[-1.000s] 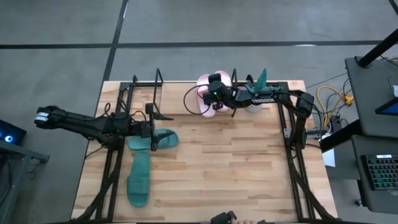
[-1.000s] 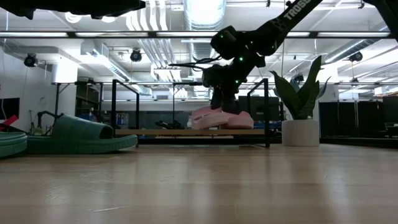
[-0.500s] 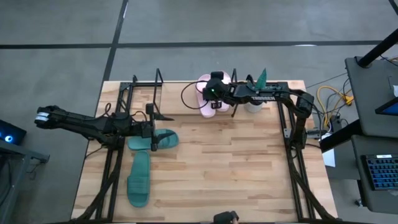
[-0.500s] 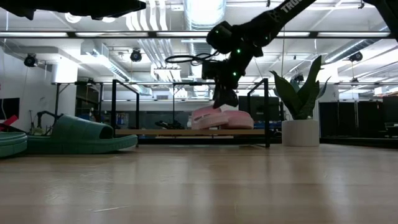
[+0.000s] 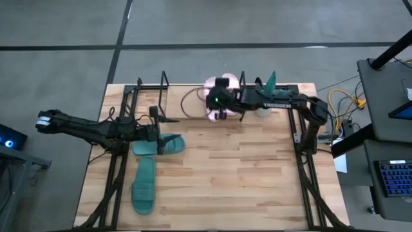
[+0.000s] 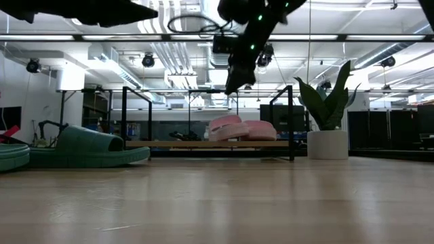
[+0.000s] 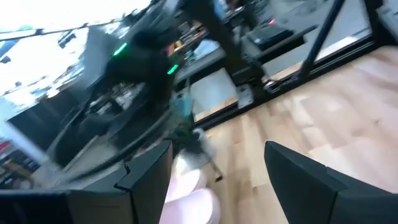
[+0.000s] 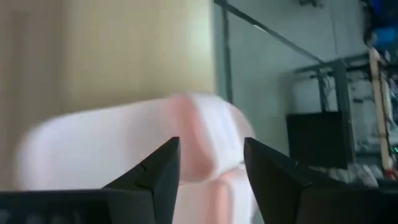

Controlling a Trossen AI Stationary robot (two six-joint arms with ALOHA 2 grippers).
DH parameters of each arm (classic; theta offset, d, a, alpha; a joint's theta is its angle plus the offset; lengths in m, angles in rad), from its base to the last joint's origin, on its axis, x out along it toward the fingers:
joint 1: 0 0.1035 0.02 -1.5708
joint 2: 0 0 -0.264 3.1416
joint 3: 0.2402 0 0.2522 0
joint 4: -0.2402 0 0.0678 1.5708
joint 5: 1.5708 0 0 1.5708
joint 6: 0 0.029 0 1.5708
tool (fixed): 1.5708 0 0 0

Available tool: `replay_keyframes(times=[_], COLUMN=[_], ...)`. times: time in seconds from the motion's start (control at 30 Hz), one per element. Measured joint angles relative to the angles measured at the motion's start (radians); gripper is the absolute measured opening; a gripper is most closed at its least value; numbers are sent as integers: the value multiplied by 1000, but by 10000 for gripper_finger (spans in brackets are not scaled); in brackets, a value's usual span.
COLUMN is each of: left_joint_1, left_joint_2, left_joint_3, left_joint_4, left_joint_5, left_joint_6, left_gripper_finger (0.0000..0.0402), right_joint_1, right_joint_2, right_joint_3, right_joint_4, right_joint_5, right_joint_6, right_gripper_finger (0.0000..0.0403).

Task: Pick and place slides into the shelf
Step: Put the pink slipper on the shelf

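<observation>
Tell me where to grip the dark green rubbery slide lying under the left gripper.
Grip the wide strap of the dark green slide from above, one finger under the arch. It lies flat on the table, and the low view shows the strap raised. The left gripper hovers there.

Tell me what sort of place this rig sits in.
Probably a lab or industrial workshop: exposed ceiling ducts and strip lights show in the low view, a bare concrete floor surrounds the table, and a desk with a keyboard stands beside it.

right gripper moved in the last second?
Yes. The right gripper has lifted clear of the pink slides on the shelf, fingers open and empty; it now hangs above them.
</observation>
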Motion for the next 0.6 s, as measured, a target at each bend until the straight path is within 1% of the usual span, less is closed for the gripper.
replay_keyframes(times=[0.13,0.23,0.3,0.37,0.47,0.6], left_joint_1=[0,0,0,0,0,0], left_joint_2=[-25,-45,-58,-79,-106,-134], left_joint_3=[-11,-31,-47,-66,-83,-86], left_joint_4=[-43,-56,-49,-51,-51,-48], left_joint_5=[-50,-54,-54,-54,-54,-54], left_joint_6=[-4,-8,-8,-8,-8,-8], left_gripper_finger=[240,240,240,240,240,240], right_joint_1=[103,171,204,224,232,232], right_joint_2=[-61,-103,-121,-127,-122,-119], right_joint_3=[-69,-152,-213,-265,-328,-377], right_joint_4=[-20,27,70,107,132,177], right_joint_5=[0,6,38,68,76,77], right_joint_6=[44,58,62,49,31,28], right_gripper_finger=[149,137,130,125,123,135])
